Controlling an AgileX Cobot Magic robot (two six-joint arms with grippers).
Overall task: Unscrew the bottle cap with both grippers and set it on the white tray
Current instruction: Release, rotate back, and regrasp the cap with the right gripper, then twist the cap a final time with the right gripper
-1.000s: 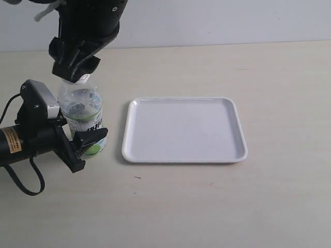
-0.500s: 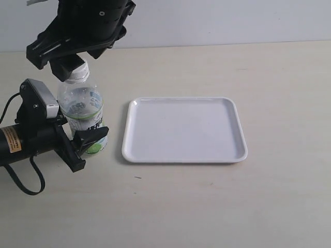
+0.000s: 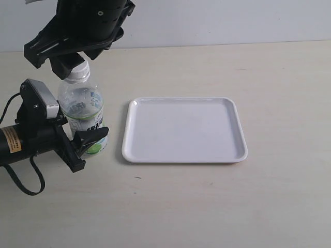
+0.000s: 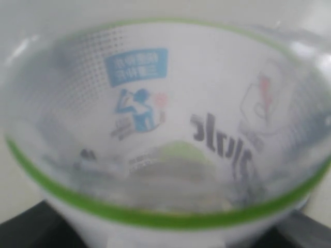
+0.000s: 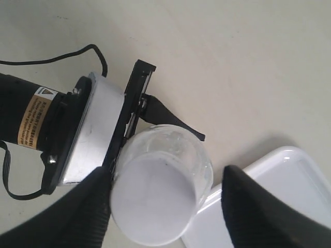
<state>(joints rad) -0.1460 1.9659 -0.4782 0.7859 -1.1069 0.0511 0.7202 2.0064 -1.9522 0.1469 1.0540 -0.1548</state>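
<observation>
The bottle (image 3: 83, 111) stands upright on the table, left of the white tray (image 3: 183, 129). My left gripper (image 3: 87, 142) is shut on its lower, labelled part; in the left wrist view the blurred label of the bottle (image 4: 165, 129) fills the picture. The bottle cap (image 3: 79, 72) sits on the neck. My right gripper (image 3: 72, 61) hangs right over it. From above, the bottle cap (image 5: 152, 201) lies between the spread black fingers (image 5: 258, 206) of the right gripper (image 5: 165, 206), which is open; one finger is close against the cap, the other stands apart.
The left arm's body and its black cable (image 3: 23, 178) are above the table at the far left. The white tray's corner (image 5: 282, 191) lies close beside the bottle. Bare beige tabletop (image 3: 207, 206) surrounds the tray.
One second ago the right gripper's jaws covered most of the cap. It has since swivelled about the cap and closed a little, and more of the cap shows. Bottle and left gripper have stayed put.
</observation>
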